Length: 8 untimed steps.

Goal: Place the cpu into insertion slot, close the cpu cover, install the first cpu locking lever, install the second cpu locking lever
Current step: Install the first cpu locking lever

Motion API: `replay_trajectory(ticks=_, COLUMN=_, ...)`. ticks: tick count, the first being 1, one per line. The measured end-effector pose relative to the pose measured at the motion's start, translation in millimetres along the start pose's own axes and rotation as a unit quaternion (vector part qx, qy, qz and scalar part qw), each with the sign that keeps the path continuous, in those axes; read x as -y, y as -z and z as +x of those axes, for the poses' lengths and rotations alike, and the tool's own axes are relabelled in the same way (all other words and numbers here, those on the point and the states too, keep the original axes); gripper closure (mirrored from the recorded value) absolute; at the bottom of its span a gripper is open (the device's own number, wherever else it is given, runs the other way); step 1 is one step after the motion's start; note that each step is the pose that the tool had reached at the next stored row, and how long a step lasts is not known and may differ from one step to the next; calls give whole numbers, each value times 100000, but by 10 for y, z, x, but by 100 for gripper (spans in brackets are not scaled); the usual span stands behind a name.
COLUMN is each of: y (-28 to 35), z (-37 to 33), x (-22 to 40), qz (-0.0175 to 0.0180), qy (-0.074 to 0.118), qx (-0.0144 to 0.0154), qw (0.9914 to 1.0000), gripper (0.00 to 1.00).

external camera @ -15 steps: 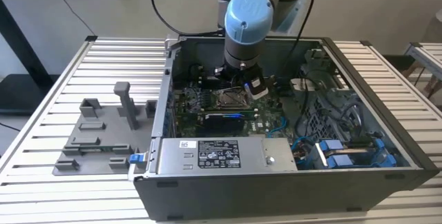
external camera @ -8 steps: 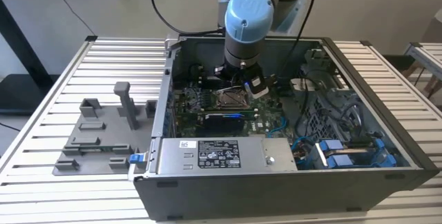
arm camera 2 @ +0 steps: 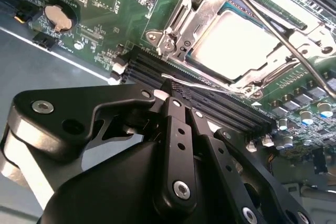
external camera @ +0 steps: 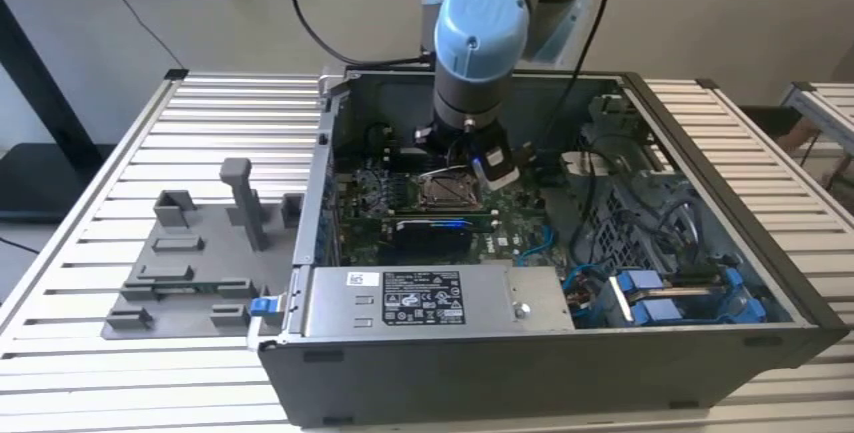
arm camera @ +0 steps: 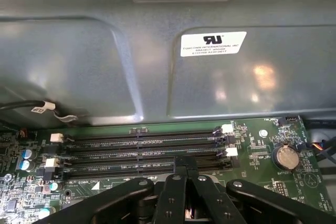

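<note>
In the second wrist view the cpu (arm camera 2: 236,45) lies flat in the insertion slot (external camera: 445,190), its pale metal top showing through the window of the cpu cover (arm camera 2: 181,22), which is down over it. One thin locking lever (arm camera 2: 273,24) slants across the far side of the socket. Another lever (arm camera 2: 210,85) runs along the near side, its curved end right at my fingertips. My gripper (arm camera 2: 172,88) is shut, tips together just off the socket's edge above the memory slots. In the first wrist view the gripper (arm camera: 185,163) hangs over those slots. In the exterior view the gripper (external camera: 474,153) sits low inside the case.
Long black memory slots (arm camera: 142,148) lie beside the socket, and a coin battery (arm camera: 286,157) sits on the green board. The grey case wall (arm camera: 157,66) stands close behind. A power supply (external camera: 427,298) and blue cables (external camera: 654,293) occupy the case front. A grey fixture (external camera: 200,253) rests outside.
</note>
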State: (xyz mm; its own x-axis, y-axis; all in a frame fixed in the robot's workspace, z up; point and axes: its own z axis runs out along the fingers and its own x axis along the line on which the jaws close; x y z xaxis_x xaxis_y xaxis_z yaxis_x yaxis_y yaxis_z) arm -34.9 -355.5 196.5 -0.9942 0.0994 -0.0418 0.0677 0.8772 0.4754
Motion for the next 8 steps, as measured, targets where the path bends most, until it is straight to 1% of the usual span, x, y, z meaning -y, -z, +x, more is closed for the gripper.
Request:
replay_trajectory(ticks=3, y=20, z=10, x=-10, qz=-2, qy=-65, qx=37, qw=100000, gripper=89)
replay_trajectory(ticks=5, y=54, z=11, x=-27, qz=-2, qy=-118, qx=70, qw=100000, gripper=89)
replay_trajectory(ticks=8, y=80, z=24, x=-37, qz=15, qy=-136, qx=87, qw=100000, gripper=89)
